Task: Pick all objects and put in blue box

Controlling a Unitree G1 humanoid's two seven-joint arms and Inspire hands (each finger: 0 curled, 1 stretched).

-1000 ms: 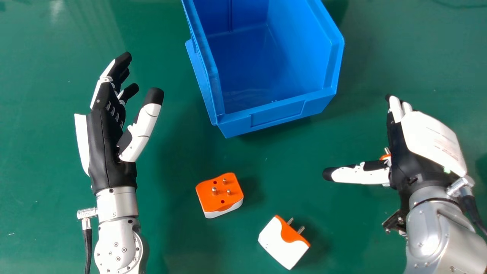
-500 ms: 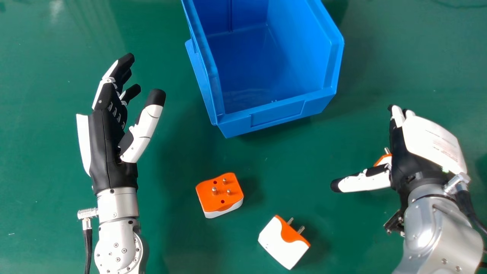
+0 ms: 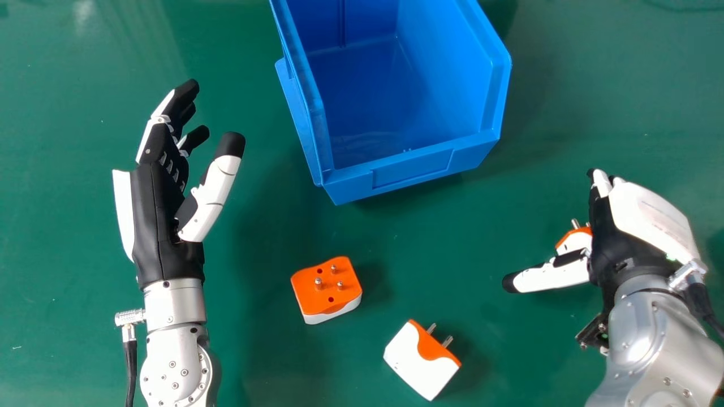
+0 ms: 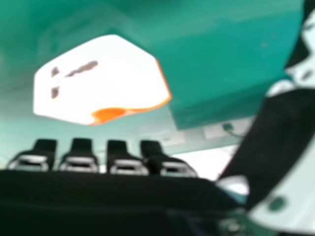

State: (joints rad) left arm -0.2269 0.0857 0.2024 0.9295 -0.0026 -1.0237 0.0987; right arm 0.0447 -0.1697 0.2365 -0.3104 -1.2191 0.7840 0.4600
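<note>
In the head view my left hand (image 3: pixel 160 198) is open, left of the blue box (image 3: pixel 416 169). At the right, my right hand (image 3: pixel 622 237) is open, its thumb pointing left and its fingers straight. Partly hidden behind it is a white and orange adapter (image 3: pixel 577 240), pins upward. The right hand view has that adapter (image 4: pixel 98 81) apart from the fingertips (image 4: pixel 78 157). An orange-topped adapter (image 3: pixel 317 291) lies in front of the box with pins up. Nearer the front edge, another white and orange adapter (image 3: pixel 421 362) lies on its side.
The blue box stands at the back centre on the green table (image 3: pixel 254 350), its lower front wall facing the adapters. In the head view, a dark shape is cut off by the right edge beside my right hand.
My right hand has moved toward the robot and slightly right, so more of the adapter behind it shows. The left hand has stayed in place. The box and other adapters have stayed put.
</note>
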